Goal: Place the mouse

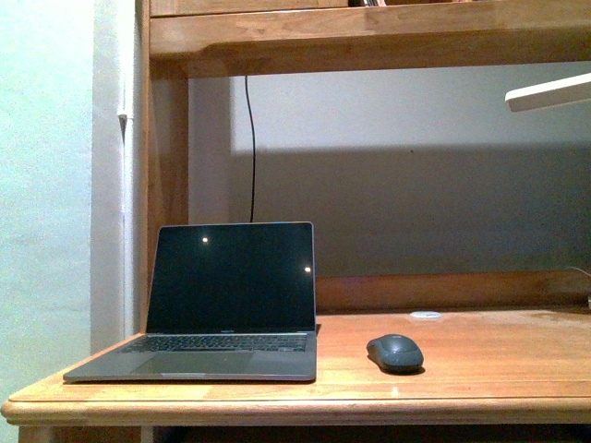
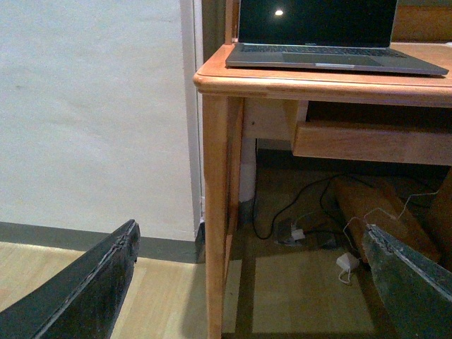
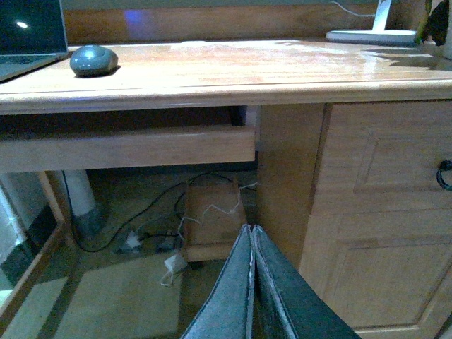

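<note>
Two pincers, both below desk level and well apart from every task object. Wooden desk point(image 1: 480, 383), largest item, above and ahead of both pincers; open laptop point(image 1: 231, 305) on its top, above and beyond the left gripper point(image 2: 247, 282). Mouse point(image 1: 395, 353), small dark grey oval, resting on the desktop just beside the laptop, above and far ahead of the right gripper point(image 3: 252, 282); ungrasped, untouched by either pincer. Small white disc point(image 1: 426, 316) farther back on the desktop. Progress, as judged: mouse already lying on the desk, so either placed or not yet picked up; cannot tell which. Left gripper released, fingers spread wide, aimed at the desk leg. Right gripper clenched on nothing, fingers pressed together, pointing toward the under-desk space.
</note>
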Robot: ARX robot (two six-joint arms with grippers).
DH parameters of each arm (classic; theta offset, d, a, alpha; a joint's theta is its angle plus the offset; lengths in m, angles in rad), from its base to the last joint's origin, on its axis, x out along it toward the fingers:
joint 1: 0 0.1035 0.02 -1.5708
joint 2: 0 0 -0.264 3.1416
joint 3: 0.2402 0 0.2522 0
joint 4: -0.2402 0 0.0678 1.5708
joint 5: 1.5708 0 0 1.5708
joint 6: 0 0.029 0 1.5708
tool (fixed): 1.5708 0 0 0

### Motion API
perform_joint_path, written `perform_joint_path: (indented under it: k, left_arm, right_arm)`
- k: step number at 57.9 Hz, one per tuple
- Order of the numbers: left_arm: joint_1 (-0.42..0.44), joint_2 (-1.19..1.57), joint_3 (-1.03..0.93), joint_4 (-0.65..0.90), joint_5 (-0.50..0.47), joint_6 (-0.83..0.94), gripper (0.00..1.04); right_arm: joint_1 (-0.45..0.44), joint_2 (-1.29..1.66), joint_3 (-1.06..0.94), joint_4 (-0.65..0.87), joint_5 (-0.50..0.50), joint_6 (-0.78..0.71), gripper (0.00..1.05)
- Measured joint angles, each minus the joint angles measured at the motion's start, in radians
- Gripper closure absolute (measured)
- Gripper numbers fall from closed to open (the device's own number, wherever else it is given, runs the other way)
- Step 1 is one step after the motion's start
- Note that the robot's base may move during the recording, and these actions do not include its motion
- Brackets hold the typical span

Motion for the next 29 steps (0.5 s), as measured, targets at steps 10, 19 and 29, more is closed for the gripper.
perform_joint_path:
  k: [10, 19, 29]
  left_arm:
    - [0.000, 0.000, 0.000, 0.000, 0.000, 0.000, 0.08]
    - [0.000, 0.000, 0.000, 0.000, 0.000, 0.000, 0.08]
    - [0.000, 0.000, 0.000, 0.000, 0.000, 0.000, 0.08]
  right_arm:
    - [0.000, 0.000, 0.000, 0.000, 0.000, -0.002, 0.78]
    - [0.000, 0.000, 0.000, 0.000, 0.000, -0.002, 0.52]
    - [0.000, 0.000, 0.000, 0.000, 0.000, -0.002, 0.23]
